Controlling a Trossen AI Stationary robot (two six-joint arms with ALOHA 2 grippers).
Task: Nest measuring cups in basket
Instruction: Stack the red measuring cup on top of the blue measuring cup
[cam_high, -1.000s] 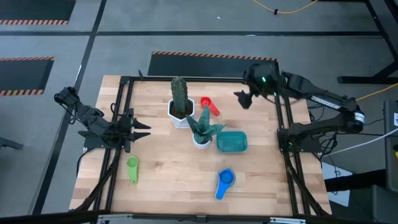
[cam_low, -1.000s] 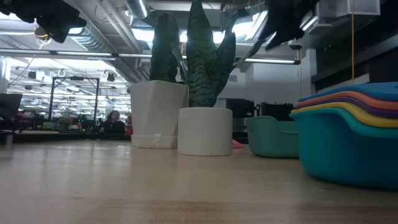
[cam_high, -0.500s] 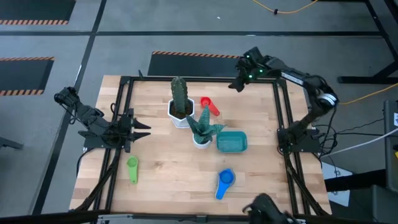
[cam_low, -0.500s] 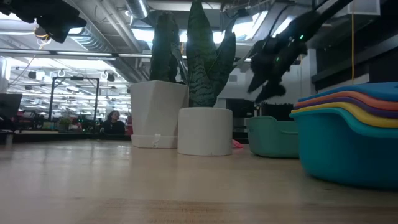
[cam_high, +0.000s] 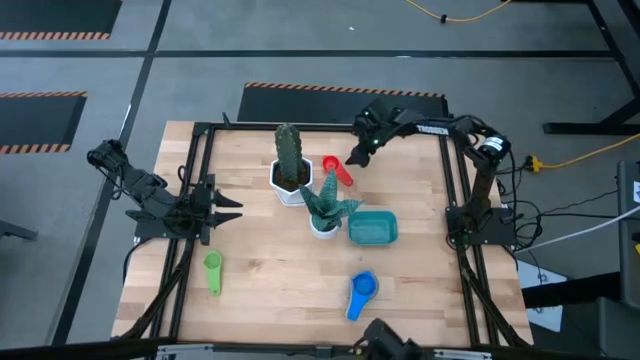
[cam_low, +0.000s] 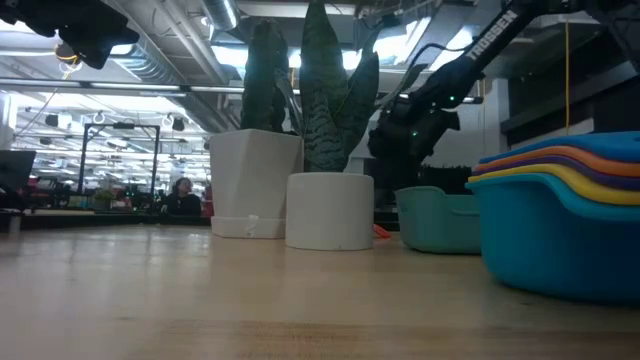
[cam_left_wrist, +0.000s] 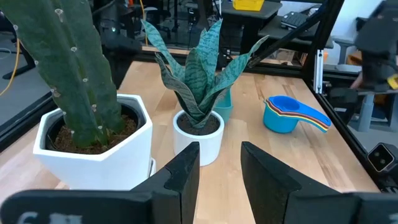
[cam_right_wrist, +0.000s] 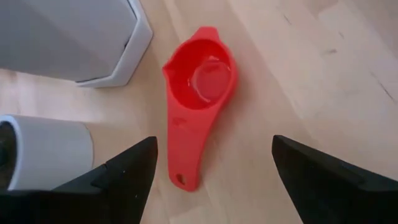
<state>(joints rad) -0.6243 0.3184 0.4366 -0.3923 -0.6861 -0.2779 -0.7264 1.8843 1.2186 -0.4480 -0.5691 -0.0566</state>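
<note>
A red measuring cup (cam_right_wrist: 199, 84) lies bowl-up on the table by the hexagonal cactus pot (cam_high: 290, 172), its handle (cam_right_wrist: 183, 155) pointing toward the teal basket. My right gripper (cam_high: 357, 156) hovers open just above and beyond it, tipped down, touching nothing. The teal basket (cam_high: 373, 228) sits right of the snake plant. A nested stack of measuring cups, blue outermost (cam_high: 360, 293), rests near the front edge. A green measuring cup (cam_high: 213, 271) lies at the front left. My left gripper (cam_high: 228, 208) waits open at the left edge.
The cactus pot (cam_right_wrist: 81, 37) and the white round snake-plant pot (cam_high: 324, 222) stand close to the red cup, leaving a narrow gap on that side. Black frame rails (cam_high: 455, 190) run along the table's left and right edges. Bare wood lies right of the red cup.
My right gripper has swung from the table's far right corner toward the left and down to just over the red cup, tipping its fingers more steeply downward. Its fingers have stayed open. Nothing on the table has moved.
</note>
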